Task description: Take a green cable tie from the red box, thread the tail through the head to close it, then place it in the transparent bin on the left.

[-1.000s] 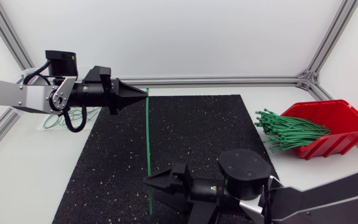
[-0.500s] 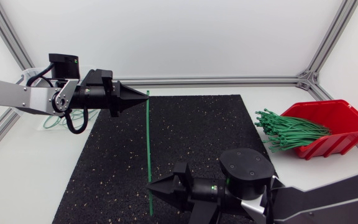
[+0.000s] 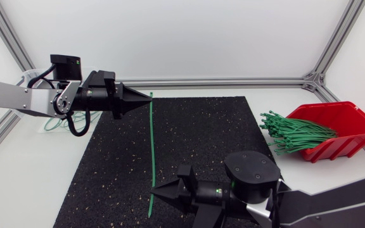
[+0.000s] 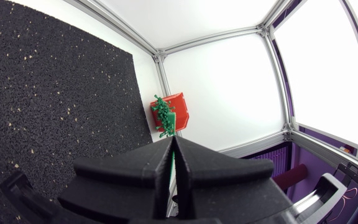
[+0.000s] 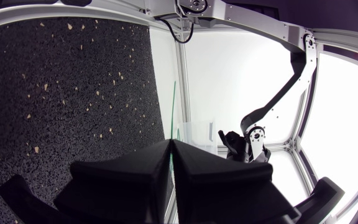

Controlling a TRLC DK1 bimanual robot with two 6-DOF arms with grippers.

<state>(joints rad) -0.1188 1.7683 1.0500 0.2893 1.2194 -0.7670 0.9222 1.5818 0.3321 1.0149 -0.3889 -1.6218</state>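
A straight green cable tie [image 3: 152, 145] stretches over the black mat between my two grippers. My left gripper [image 3: 147, 97] is shut on its far end, and a green sliver shows between its pressed fingers [image 4: 160, 163] in the left wrist view. My right gripper [image 3: 154, 191] is shut on the tie near its near end, with a short tail hanging past it. In the right wrist view the tie [image 5: 174, 112] runs ahead from the shut gripper [image 5: 171, 141]. The red box [image 3: 344, 126] at the right holds a bundle of green ties [image 3: 293, 133]. The transparent bin [image 3: 49, 120] lies partly hidden behind my left arm.
The black rubber mat [image 3: 201, 139] covers the table's middle. Aluminium frame rails [image 3: 233, 82] run along the back and side edges. A few green ties [image 3: 61, 122] show in the bin at the left. My left arm [image 5: 253, 121] appears far ahead in the right wrist view.
My right gripper's fingers have closed onto the lower part of the tie. The left arm shifted slightly at first, then stayed still, holding the tie's far end.
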